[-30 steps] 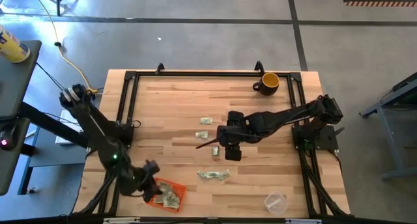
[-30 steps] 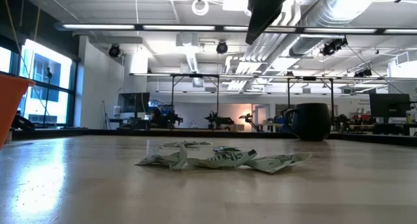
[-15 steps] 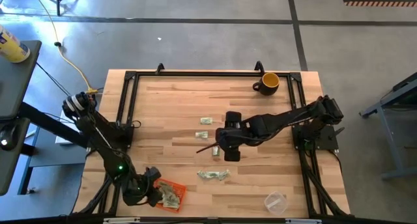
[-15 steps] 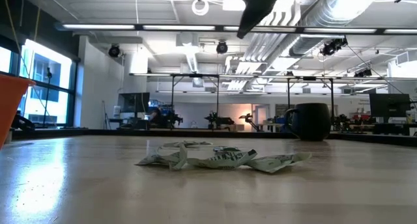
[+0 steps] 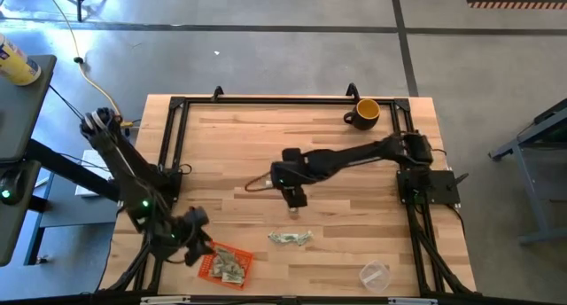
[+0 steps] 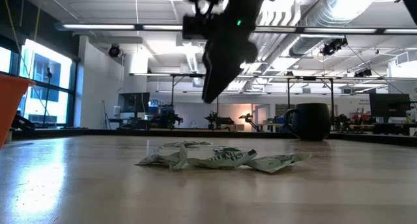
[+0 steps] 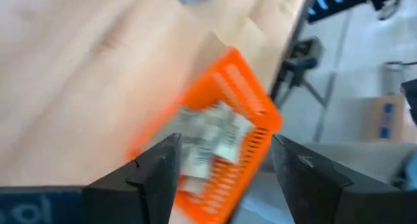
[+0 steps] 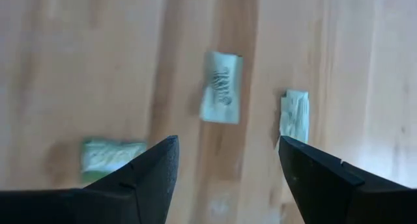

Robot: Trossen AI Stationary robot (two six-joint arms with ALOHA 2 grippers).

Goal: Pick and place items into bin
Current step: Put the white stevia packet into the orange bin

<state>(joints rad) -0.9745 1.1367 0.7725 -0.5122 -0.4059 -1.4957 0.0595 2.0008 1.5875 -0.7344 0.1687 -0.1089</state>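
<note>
Bin [image 5: 224, 264] sits at the table's [image 5: 221, 154] front edge, near the left corner, with some paper pieces [image 5: 232, 268] inside it. It is orange and has little room between it and the edge. The left gripper [image 5: 197, 244] is just beside the bin, toward the left side, and its jaws are spread open with nothing in them. In the left wrist view the bin [image 7: 228, 129] shows between the two dark fingers [image 7: 153, 175].

A small heap of papers [image 5: 291, 238] lies on the bare wood to the right of the bin, well apart from it. The wood between them is open. More papers lie under the right gripper [image 5: 296, 199], which hangs over the middle of the table. Its jaws are open and hold nothing. The right wrist view shows three papers [image 8: 220, 87] on the wood below it.

A mug [image 5: 364, 113] stands far off at the back right. A clear cup [image 5: 374, 274] sits near the front right corner.
</note>
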